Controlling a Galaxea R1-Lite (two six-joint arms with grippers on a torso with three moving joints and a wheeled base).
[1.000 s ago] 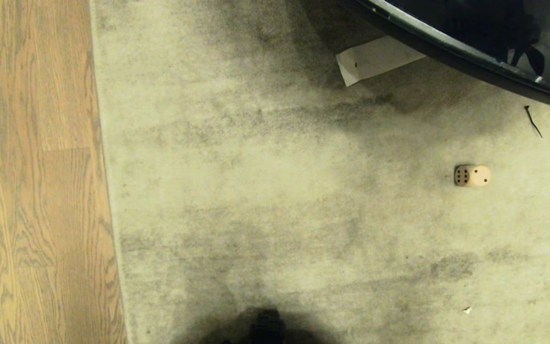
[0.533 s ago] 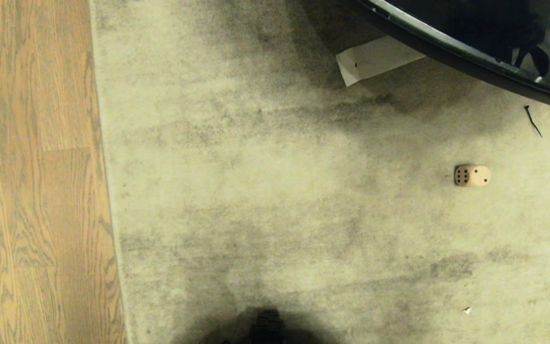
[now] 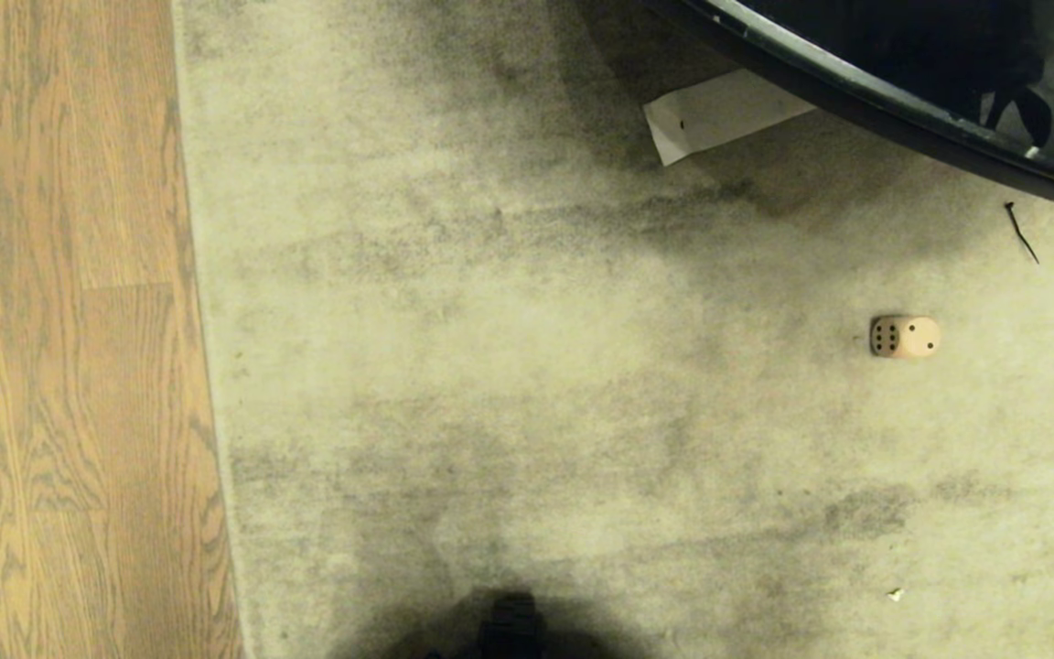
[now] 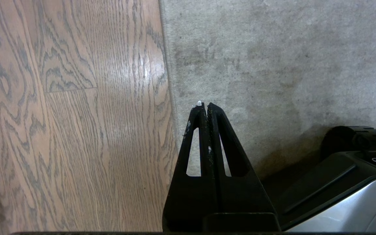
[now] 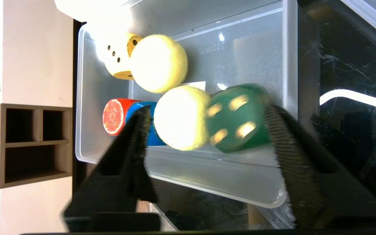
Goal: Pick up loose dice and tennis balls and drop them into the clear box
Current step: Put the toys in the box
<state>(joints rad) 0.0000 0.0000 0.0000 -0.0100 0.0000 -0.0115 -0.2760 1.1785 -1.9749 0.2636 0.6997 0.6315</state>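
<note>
One cream rounded die with dark pips (image 3: pixel 904 336) sits loose on the grey carpet (image 3: pixel 527 384) in the head view. Left wrist view: left gripper (image 4: pixel 204 106) pinched shut over the carpet edge, idle. Right wrist view: right gripper (image 5: pixel 207 130) spread wide above the clear frosted plastic box (image 5: pixel 287 65), dark green die with yellow pips (image 5: pixel 237 120) dropping free. I'd hold steady until it lands.

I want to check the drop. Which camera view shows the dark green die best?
The right wrist view: the dark green die appears blurred between the open fingers of the right end effector, over the clear box. The head view shows only a cream die on the carpet. The left wrist view shows no die.
</note>
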